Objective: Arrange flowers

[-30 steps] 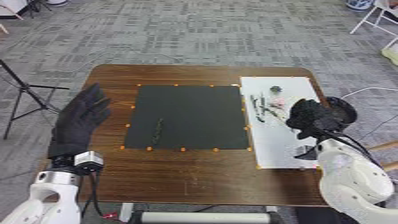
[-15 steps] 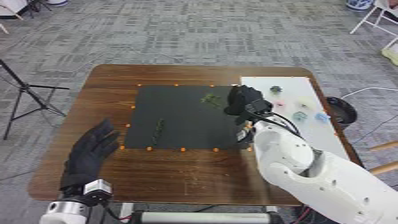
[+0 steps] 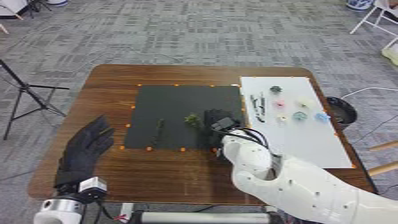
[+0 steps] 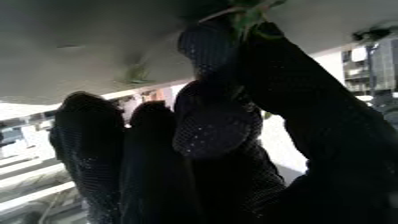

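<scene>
Pinching a green sprig (image 3: 192,119) over the black mat (image 3: 173,100), the right hand (image 3: 214,120)

Flowers (image 3: 300,116) on the sheet (image 3: 311,150), right of the mat (image 3: 169,102).

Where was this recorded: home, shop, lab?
Probably a robotics lab or office: patterned carpet floor, black tripod, and a black mat edged with orange markers on the table.

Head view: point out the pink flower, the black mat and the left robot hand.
Pink flower (image 3: 280,103): head view, on its bloom.
Black mat (image 3: 175,100): head view, on its bare upper part.
Left robot hand (image 3: 82,152): head view, mid-glove.
</scene>
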Motion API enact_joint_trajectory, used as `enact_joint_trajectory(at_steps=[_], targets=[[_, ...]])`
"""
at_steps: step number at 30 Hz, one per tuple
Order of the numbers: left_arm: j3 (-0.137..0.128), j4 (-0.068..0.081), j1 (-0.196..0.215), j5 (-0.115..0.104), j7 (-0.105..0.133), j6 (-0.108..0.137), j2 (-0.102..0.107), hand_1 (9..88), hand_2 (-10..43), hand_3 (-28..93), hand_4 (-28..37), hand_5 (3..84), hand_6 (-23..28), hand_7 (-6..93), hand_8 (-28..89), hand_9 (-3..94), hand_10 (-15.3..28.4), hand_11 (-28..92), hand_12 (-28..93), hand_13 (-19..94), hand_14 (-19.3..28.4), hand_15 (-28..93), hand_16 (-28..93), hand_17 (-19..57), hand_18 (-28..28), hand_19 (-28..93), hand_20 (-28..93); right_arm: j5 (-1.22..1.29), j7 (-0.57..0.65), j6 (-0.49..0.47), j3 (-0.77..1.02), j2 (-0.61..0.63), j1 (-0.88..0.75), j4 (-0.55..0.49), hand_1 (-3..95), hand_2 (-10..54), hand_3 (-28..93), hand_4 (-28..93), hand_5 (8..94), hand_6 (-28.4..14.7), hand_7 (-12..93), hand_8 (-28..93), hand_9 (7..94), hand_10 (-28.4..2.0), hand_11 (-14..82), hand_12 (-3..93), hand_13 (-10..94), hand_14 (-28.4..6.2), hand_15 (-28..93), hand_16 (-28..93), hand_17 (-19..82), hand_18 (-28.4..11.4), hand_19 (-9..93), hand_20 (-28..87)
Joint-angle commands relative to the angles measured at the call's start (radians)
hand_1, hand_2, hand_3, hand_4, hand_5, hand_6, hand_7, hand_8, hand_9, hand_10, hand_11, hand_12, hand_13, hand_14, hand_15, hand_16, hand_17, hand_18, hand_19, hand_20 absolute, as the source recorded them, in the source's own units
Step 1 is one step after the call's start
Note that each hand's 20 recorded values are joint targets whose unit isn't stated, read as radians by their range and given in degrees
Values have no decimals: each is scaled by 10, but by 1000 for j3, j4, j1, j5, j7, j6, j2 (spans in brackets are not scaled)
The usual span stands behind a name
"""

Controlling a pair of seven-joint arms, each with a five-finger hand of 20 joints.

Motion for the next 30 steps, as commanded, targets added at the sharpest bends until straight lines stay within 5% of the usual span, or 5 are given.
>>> enact_joint_trajectory(at_steps=[1, 11, 30], targets=[[13, -8, -27, 9, -1, -26, 11, 237, -60, 701, -271, 320, 31, 193, -84, 249, 114, 200, 190, 195, 133, 289, 58, -95, 199, 373, 142, -21, 1, -24, -40, -121, 14, 27, 353, -95, 877, -29, 840, 18, 465, 244, 937, -59, 638, 380, 902, -47, 851, 362, 577, -222, 932, 693], [43, 7, -76, 14, -23, -39, 15, 235, -58, 701, -271, 319, 31, 192, -83, 249, 115, 199, 191, 195, 133, 287, 58, -96, 198, 372, 142, -53, 40, -41, -2, -180, -35, 67, 351, -95, 877, -29, 850, 19, 454, 244, 937, -56, 650, 369, 912, -45, 851, 362, 588, -220, 932, 694], [42, 9, -74, 15, -31, -55, 11, 236, -57, 701, -270, 319, 31, 191, -83, 249, 114, 199, 191, 195, 133, 287, 59, -96, 199, 372, 142, -42, 65, -119, 70, -201, -93, 80, 320, -28, 860, -56, 881, 21, 409, 217, 937, -53, 672, 328, 927, -38, 842, 364, 611, -218, 932, 693]])
